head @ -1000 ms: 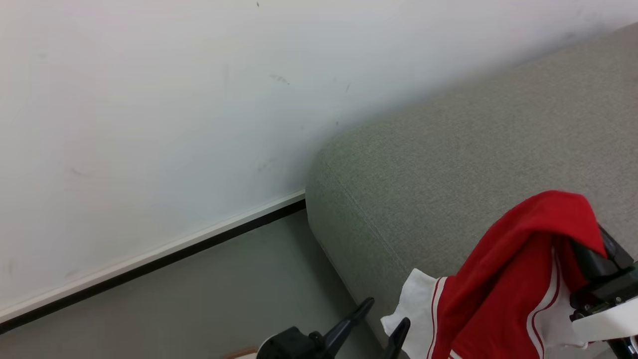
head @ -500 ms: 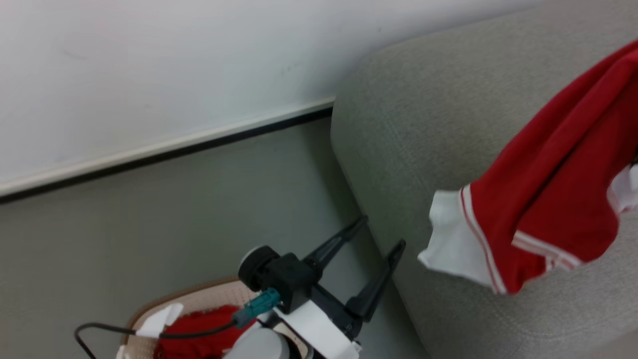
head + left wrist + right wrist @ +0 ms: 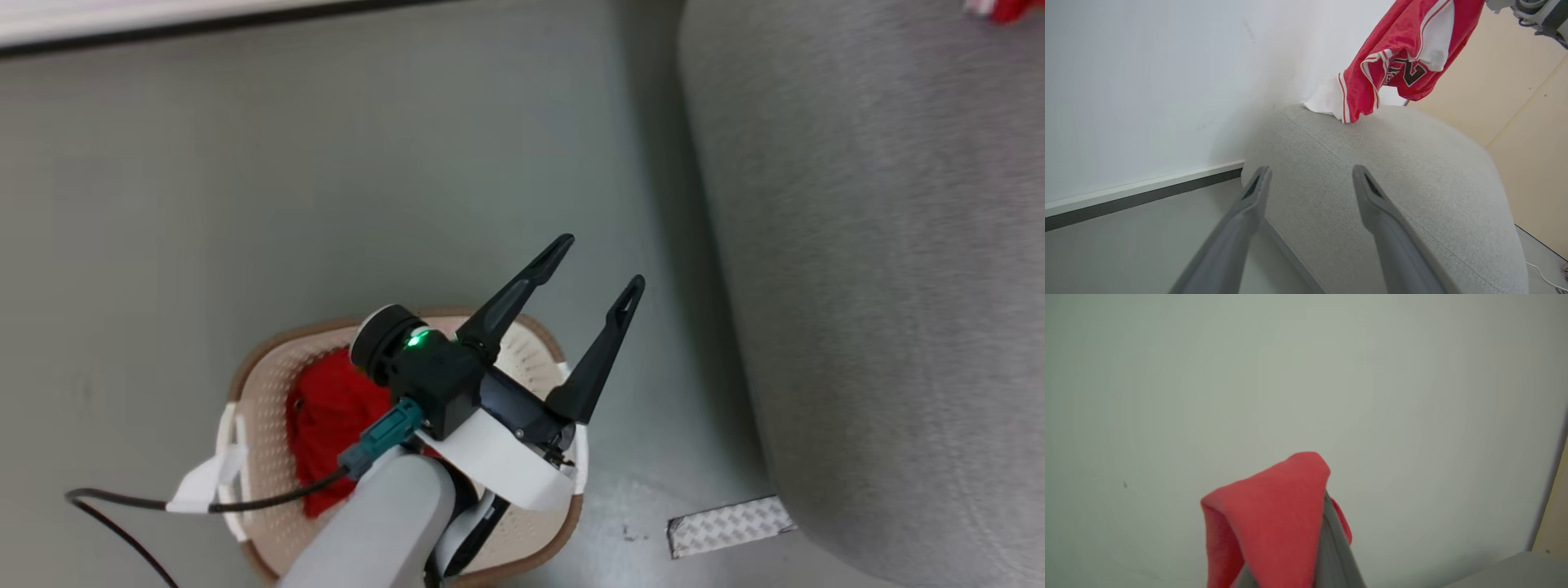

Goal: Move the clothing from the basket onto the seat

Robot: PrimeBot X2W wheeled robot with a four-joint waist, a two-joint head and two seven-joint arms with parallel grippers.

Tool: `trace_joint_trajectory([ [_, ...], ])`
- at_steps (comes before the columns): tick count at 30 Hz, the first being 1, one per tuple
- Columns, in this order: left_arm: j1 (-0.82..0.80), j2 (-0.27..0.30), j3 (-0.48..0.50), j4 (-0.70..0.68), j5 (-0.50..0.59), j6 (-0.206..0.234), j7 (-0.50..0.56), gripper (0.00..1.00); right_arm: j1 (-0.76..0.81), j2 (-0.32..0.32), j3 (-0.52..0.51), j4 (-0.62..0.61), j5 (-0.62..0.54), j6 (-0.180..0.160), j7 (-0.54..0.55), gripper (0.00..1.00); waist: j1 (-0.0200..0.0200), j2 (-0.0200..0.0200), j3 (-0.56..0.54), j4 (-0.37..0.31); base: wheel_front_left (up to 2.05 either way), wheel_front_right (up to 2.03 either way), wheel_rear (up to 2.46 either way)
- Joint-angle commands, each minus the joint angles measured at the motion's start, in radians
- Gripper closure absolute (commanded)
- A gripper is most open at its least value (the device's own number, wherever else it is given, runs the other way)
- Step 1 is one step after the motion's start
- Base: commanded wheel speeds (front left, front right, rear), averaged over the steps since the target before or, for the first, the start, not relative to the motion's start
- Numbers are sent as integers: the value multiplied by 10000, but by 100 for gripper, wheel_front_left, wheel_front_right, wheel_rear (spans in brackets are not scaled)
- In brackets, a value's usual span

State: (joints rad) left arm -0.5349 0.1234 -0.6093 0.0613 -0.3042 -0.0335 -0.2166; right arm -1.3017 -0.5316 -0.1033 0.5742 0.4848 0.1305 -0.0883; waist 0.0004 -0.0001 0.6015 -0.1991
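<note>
1. Change: the head camera has tipped down over the last second. The skirting (image 3: 163, 24) is now at the top edge and the basket (image 3: 265, 425) is whole in view, lower left on the floor (image 3: 326, 163). The view moved, not the basket.
2. Basket contents: a red garment (image 3: 326, 416) is bunched in the left half and a white tag on the cable (image 3: 200, 486) hangs over the left rim. The right half is hidden under the arm. It isn't empty, so more picks are left.
3. The left end effector (image 3: 599, 263) is above the basket's right rim, spread wide and holding nothing. It looks ready for the next pick.
4. The seat (image 3: 857, 286) is right of the basket with a strip of floor between. A metal plate (image 3: 727, 527) lies at its near corner.
5. The red jersey (image 3: 1404, 53), big in the head view before, is now a sliver at the top right corner. The left wrist view shows it hanging over the seat's far edge, white hem at the seam; can't tell if it's touching. The right end effector (image 3: 1329, 514) is pinched closed on it, not yet released.
</note>
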Motion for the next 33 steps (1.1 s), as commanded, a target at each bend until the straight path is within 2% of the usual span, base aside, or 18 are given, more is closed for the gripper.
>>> trace_joint_trajectory([
  [1, -156, 58, 29, -14, 138, 17, -74, 0, -68, 22, -10, 111, -49, 6, 11, 100, -4, 1, 619, 578, 0, 0, 0],
  [5, -185, -37, 7, 40, 40, 31, -160, 0, -291, 154, -164, 1163, -502, 6, -177, 100, -4, 1, 871, 762, 0, 0, 0],
  [10, -322, -177, -57, 97, -7, 96, -214, 0, 336, 495, -713, 2854, -881, 6, -646, 100, -4, 1, 1091, 946, 0, 0, 0],
  [15, -230, -134, -95, 177, -12, 147, -254, 0, 724, 653, -1054, 4409, -1403, 6, -996, 100, -4, 1, 942, 979, 0, 0, 0],
  [19, -76, -17, -32, 219, -134, 188, -184, 0, 770, 803, -1149, 5078, -1608, 6, -1136, 100, -4, 1, 669, 916, 0, 0, 0],
  [20, -54, -5, -22, 230, -172, 200, -163, 0, 791, 790, -1137, 5213, -1680, 6, -1130, 88, -4, 1, 602, 895, 0, 0, 0],
  [22, -2, 1, -4, 246, -228, 227, -149, 0, 801, 895, -1094, 5417, -1722, 6, -1134, 56, -4, 1, 456, 835, 0, 0, 0],
  [23, 39, -8, -4, 254, -251, 213, -153, 0, 811, 942, -1069, 5488, -1750, 6, -1138, 1, -4, 1, 380, 803, 0, 0, 0],
  [29, 295, -94, -69, 429, -514, 199, -236, 0, 1216, 942, -708, 5610, -2103, 6, -1354, 0, -4, 1, -198, 664, 0, 0, 0],
  [33, 574, -103, 11, 564, -706, 197, -304, 0, 1830, 986, -303, 5279, -2103, 6, -1609, 0, -4, 1, -791, 567, 0, 0, 0],
])
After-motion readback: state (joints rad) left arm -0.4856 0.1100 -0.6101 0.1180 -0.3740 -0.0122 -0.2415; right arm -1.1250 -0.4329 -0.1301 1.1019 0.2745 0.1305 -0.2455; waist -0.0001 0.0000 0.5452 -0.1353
